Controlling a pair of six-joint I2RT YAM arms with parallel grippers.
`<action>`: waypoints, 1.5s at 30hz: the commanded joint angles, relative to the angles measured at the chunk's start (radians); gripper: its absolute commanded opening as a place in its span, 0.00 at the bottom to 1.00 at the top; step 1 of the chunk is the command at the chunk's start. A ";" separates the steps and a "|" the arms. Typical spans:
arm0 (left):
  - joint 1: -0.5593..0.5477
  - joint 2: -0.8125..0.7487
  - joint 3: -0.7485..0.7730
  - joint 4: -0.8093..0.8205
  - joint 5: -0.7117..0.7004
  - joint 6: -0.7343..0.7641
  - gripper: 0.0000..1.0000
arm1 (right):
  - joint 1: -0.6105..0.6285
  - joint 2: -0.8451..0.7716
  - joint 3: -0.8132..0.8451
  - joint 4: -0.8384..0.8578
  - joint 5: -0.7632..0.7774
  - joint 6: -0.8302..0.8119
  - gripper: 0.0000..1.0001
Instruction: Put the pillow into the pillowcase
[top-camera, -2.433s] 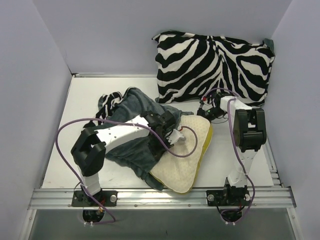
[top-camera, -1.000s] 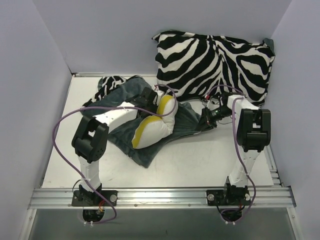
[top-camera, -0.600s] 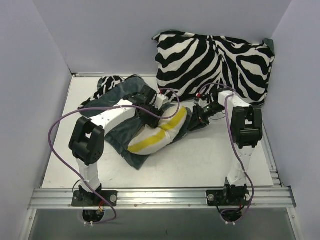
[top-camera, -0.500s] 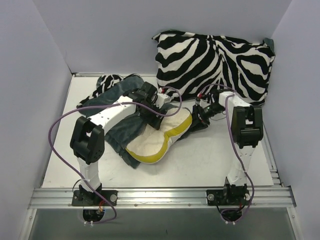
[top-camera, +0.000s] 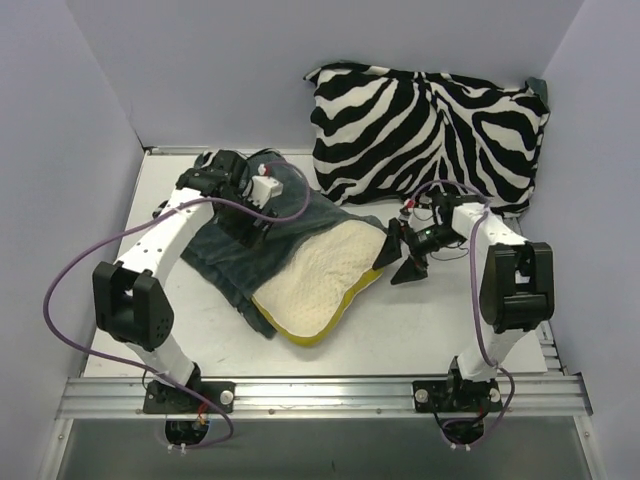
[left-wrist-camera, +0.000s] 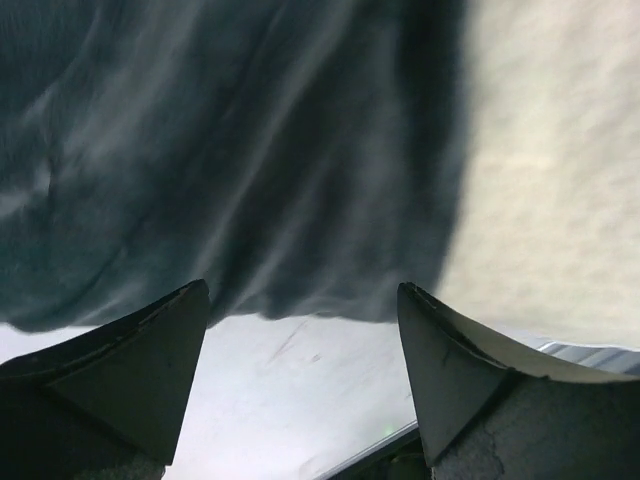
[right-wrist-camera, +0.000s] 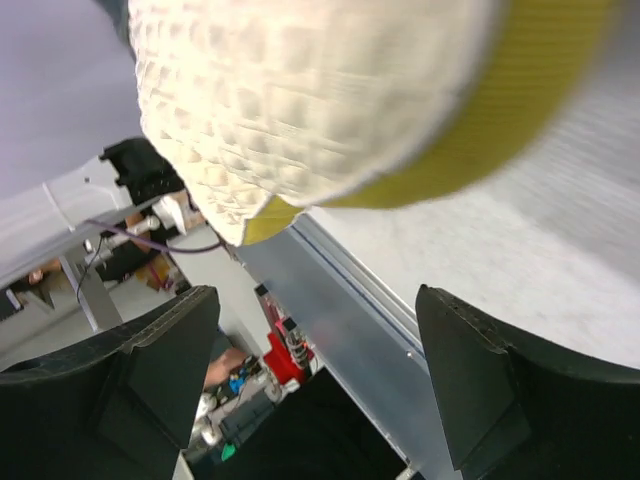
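Nearest the arm bases, the pillow (top-camera: 318, 278) lies flat and opened out on the surface (top-camera: 440, 320), its yellow piped edge towards the front. A second ago it was bunched up and folded in the left arm's grip; it has since been let go and has sprung back to its full shape. Its far-left part rests on the grey-teal pillowcase (top-camera: 232, 258), which is spread beneath it and out to the left. It looks to be lying on the case rather than inside it, so the insertion likely remains to be done.

The right pincer (top-camera: 397, 260) stands just beside the pillow's right corner, now wide and holding nothing; its wrist view shows the dimpled cream face above two well-separated fingers (right-wrist-camera: 150, 350). Further back, the left pincer (top-camera: 256, 228) has pulled away over the pillowcase and is also wide and empty, with dark plush beyond its fingers (left-wrist-camera: 130, 360). Both were closed a moment earlier.

Against the back wall leans the zebra cushion (top-camera: 430, 125), untouched.
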 joint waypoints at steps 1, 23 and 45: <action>0.068 0.085 -0.110 0.027 -0.159 0.142 0.84 | 0.087 0.013 -0.043 0.007 -0.067 0.060 0.82; -0.012 0.169 0.026 0.036 0.243 -0.031 0.02 | 0.250 0.139 0.104 0.352 -0.034 0.303 0.50; 0.420 -0.044 0.230 -0.139 0.579 -0.168 0.97 | 1.007 -0.325 -0.160 0.446 0.924 -0.602 1.00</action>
